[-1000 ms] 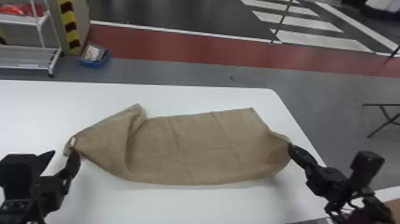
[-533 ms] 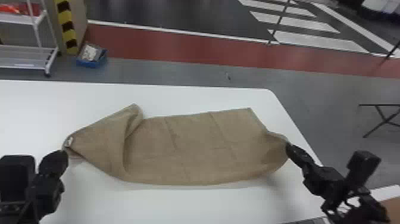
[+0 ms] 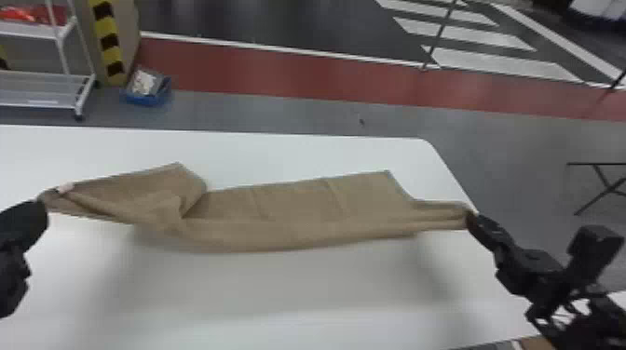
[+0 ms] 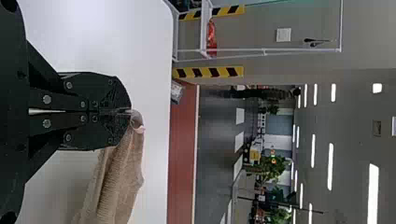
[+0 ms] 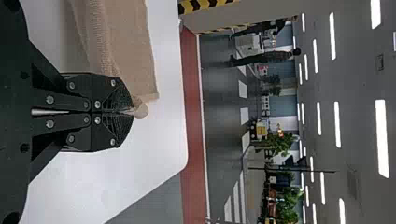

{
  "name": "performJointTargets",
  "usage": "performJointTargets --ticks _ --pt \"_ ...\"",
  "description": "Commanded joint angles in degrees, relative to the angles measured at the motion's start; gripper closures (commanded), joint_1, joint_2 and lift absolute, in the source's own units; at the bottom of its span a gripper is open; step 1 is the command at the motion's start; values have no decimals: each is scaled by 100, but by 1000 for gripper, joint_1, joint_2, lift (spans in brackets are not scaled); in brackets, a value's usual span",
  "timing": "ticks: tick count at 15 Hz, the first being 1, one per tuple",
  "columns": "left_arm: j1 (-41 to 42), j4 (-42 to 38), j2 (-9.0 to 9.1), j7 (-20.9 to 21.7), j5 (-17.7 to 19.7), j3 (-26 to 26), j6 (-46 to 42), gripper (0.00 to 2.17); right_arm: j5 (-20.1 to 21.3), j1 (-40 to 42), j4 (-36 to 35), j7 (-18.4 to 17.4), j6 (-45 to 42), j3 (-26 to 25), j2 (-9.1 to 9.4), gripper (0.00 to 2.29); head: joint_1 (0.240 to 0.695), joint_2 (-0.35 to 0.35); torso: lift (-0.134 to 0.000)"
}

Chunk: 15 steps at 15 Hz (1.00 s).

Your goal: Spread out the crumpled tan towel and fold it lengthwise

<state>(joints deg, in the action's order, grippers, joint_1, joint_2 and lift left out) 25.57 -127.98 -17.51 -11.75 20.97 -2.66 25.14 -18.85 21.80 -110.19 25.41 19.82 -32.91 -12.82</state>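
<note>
In the head view my left gripper (image 3: 41,205) holds the left corner of the tan towel (image 3: 289,228), and my right gripper (image 3: 471,216) holds its right corner. Between them the near edge hangs above the table in a shallow sag, casting a shadow. The towel's left part is folded over on itself; the far right part lies flatter, with faint creases. In the left wrist view my left gripper (image 4: 130,111) is shut on the towel (image 4: 119,186) by a small pale tag. In the right wrist view my right gripper (image 5: 133,112) is shut on a towel (image 5: 128,46) corner.
The white table (image 3: 279,298) extends under and in front of the towel, its right edge running near my right gripper. Beyond it on the floor stand a white rack (image 3: 42,88) and a blue bin (image 3: 146,93); a black folding stand (image 3: 601,177) is off to the right.
My left gripper has shut on the left corner. Both grippers have lifted the near edge off the table, and it has moved away from the table's front.
</note>
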Motion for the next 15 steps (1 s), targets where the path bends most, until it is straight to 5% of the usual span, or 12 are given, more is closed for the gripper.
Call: performJointTargets --ticks 1,4,11,15 --pt "159 -579 -138 76 601 -903 1174 1801 -22 35 -222 8 106 -295 -116 1420 695 -245 -124" --pt "264 -1221 -200 252 1612 -1940 3301 1801 -374 184 -715 210 757 -673 -107 1420 695 -221 -124" --pt "-474 -992 -200 182 1401 -1378 3442 1801 452 -949 -636 175 1724 364 -107 1420 695 -172 -124" --pt "-290 -825 -156 270 1278 -1105 3020 1784 848 -958 -82 140 1495 435 -107 1413 695 -148 -124"
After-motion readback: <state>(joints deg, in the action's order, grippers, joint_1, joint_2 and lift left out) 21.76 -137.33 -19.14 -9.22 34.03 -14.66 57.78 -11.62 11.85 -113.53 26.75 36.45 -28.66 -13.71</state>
